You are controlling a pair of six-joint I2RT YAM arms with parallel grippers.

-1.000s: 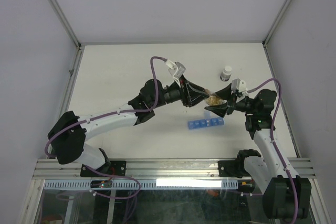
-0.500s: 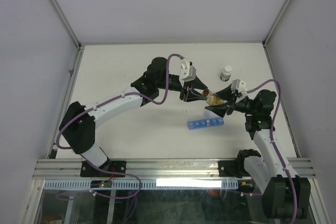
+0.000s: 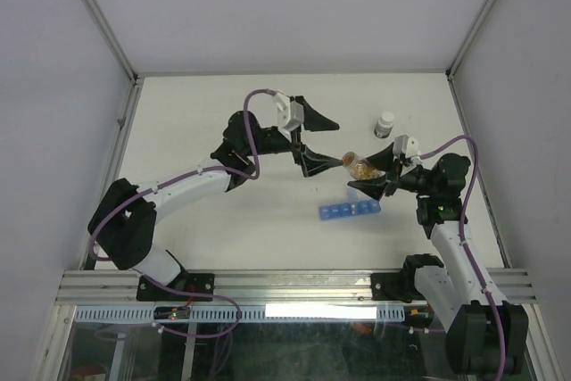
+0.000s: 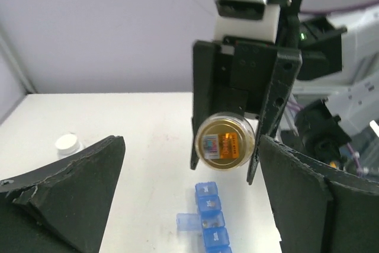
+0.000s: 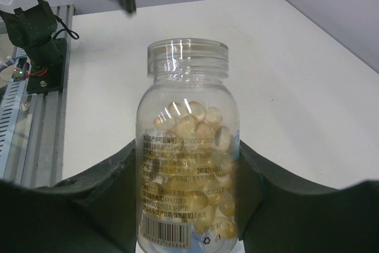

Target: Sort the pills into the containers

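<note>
My right gripper [image 3: 364, 170] is shut on a clear bottle [image 3: 359, 166] full of amber pills [image 5: 195, 128], held above the table with its neck toward the left arm. In the right wrist view the bottle [image 5: 188, 170] sits between both fingers and its threaded neck bears a clear cap. My left gripper [image 3: 339, 144] stands open just left of the bottle, empty; its wrist view shows the bottle [image 4: 225, 143] end-on. The blue containers [image 3: 350, 211] lie on the table below the bottle; one lid is open, with tiny pills [image 4: 205, 223] inside.
A small white-capped bottle [image 3: 384, 124] stands behind the right gripper, near the back right of the table, and its cap [image 4: 67, 143] shows in the left wrist view. Walls enclose the table [image 3: 196, 131] on three sides.
My left gripper was closed at the bottle's neck; it has opened wide and drawn back to the left. The right arm and the bottle have stayed put.
</note>
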